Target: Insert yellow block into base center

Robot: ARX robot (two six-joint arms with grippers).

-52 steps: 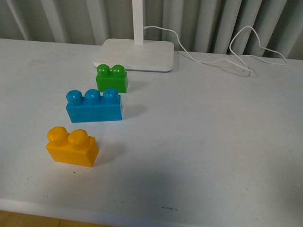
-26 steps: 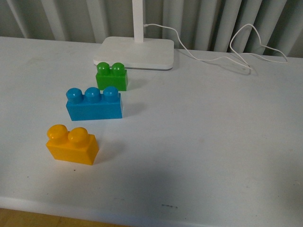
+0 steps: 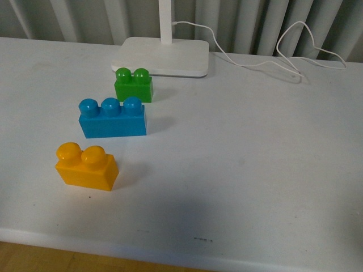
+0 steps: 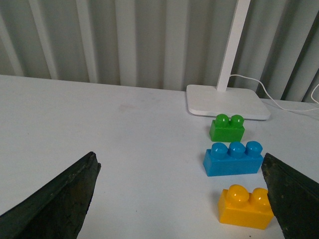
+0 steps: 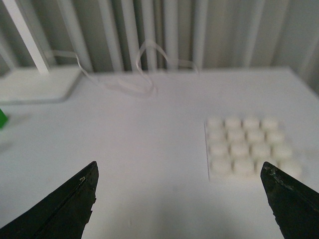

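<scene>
The yellow block is glossy orange-yellow plastic with two round studs on top, and it stands upright on the white table. It is the last of a brick row leading away from the lamp foot — green brick, blue brick, then yellow. The base, a white studded plate, lies flat well apart from the lamp foot. The left pincer and right pincer are both spread wide — nothing sits between their fingers.
</scene>
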